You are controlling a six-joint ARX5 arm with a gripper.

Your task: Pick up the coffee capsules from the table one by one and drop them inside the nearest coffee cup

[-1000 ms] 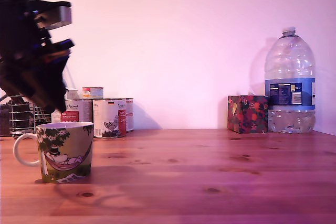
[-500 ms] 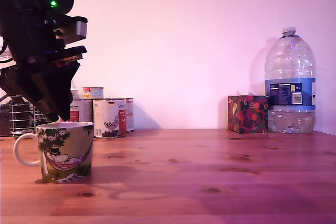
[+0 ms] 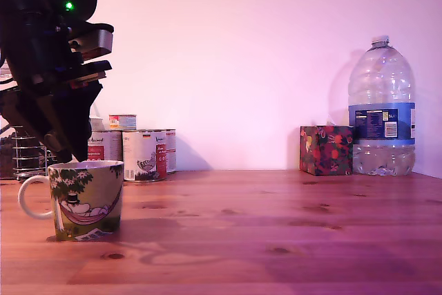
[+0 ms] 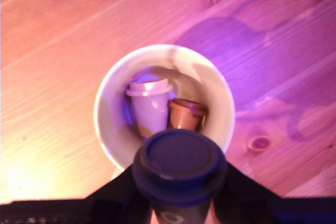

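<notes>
Dark purple capsule [image 4: 179,167] is clamped in your end effector [image 4: 178,203], sitting right above the coffee cup [image 4: 164,109] in the wrist view, its lid overlapping the cup's near rim. The end effector is closed around that capsule's body; the fingers themselves are mostly cut off by the frame edge, so only dark shapes either side show.

Inside the cup there are already two capsules: a pale lilac one [image 4: 149,106] and a brown one [image 4: 186,114], leaning side by side.

In the exterior view the cup [image 3: 86,200] stands on the reddish wooden tabletop [image 3: 276,226] at that view's left, handle toward the left, with the end effector [image 3: 59,146] hanging just over its rim.

Step in hand, as I judge it: the drop. You're over the cup but look biased toward the rim, so nudge toward the cup's centre, then open and let it fall. Risk is the capsule clipping the rim and bouncing out.

No loose capsules visible on the tabletop in either view.
</notes>
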